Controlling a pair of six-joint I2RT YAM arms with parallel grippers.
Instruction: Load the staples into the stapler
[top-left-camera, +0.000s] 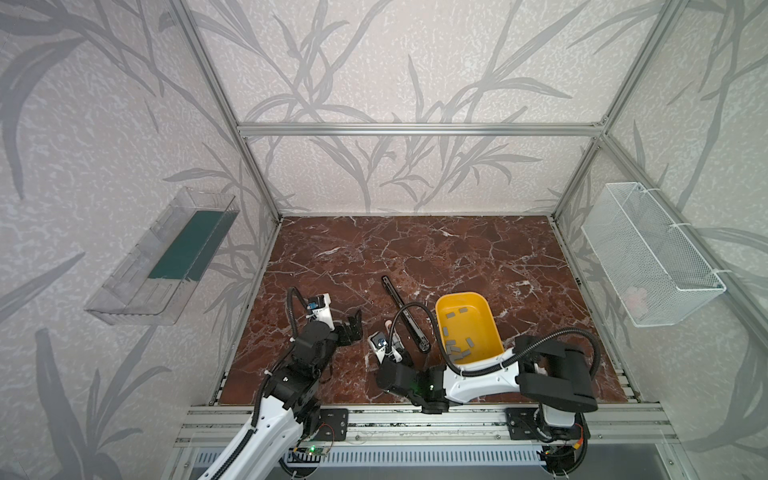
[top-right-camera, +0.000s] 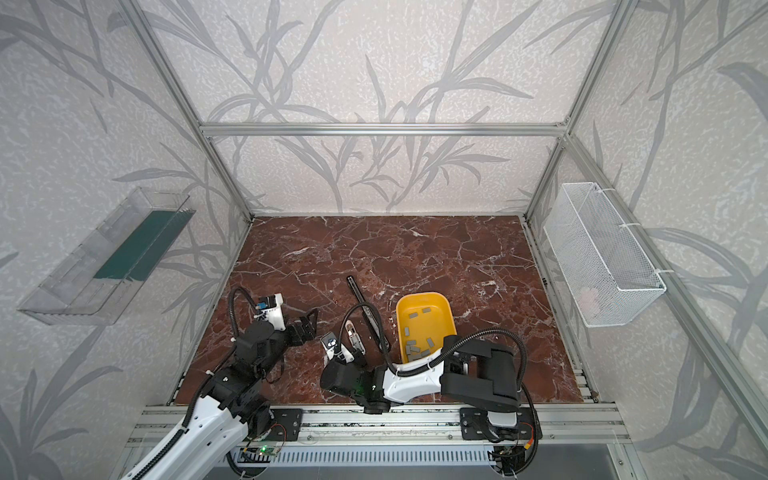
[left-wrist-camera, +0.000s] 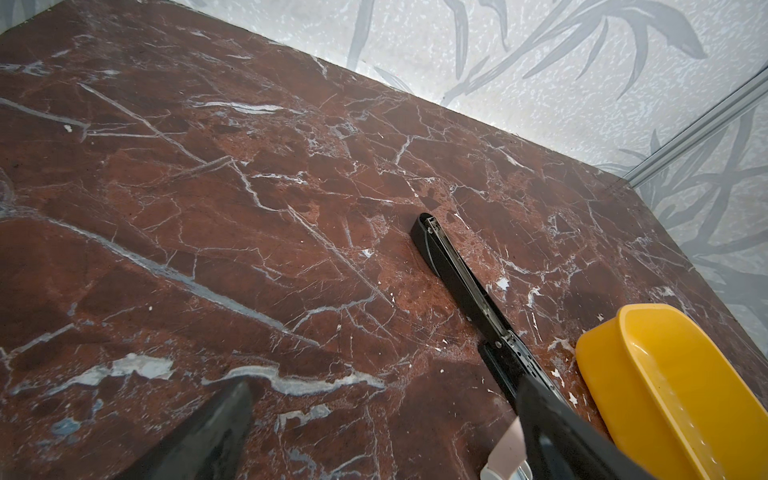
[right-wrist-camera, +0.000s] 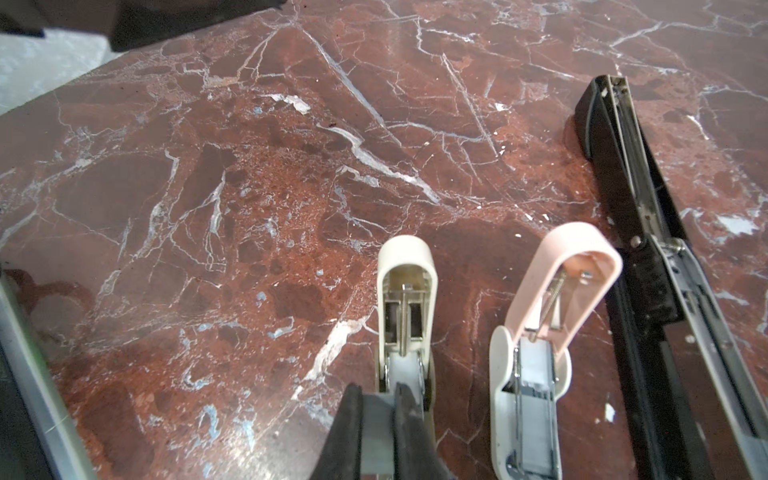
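Note:
My right gripper (right-wrist-camera: 379, 399) is shut on a flat grey strip of staples (right-wrist-camera: 378, 419), right at the near end of a small white stapler (right-wrist-camera: 407, 291) whose lid lies folded open. Beside it lie a pink stapler (right-wrist-camera: 561, 286), also open, and a long black stapler (right-wrist-camera: 648, 232). More staples (top-left-camera: 457, 351) lie loose in the yellow bin (top-left-camera: 478, 328). In both top views my left gripper (top-left-camera: 354, 324) hangs open to the left of the staplers, holding nothing. Its fingers (left-wrist-camera: 220, 428) frame mostly bare marble in the left wrist view.
A clear plastic tray (top-left-camera: 166, 257) hangs on the left wall and a white wire basket (top-left-camera: 648, 257) on the right wall. The aluminium rail (top-left-camera: 415, 419) runs along the table's front edge. The yellow bin (left-wrist-camera: 665, 374) sits just right of the black stapler (left-wrist-camera: 457, 270).

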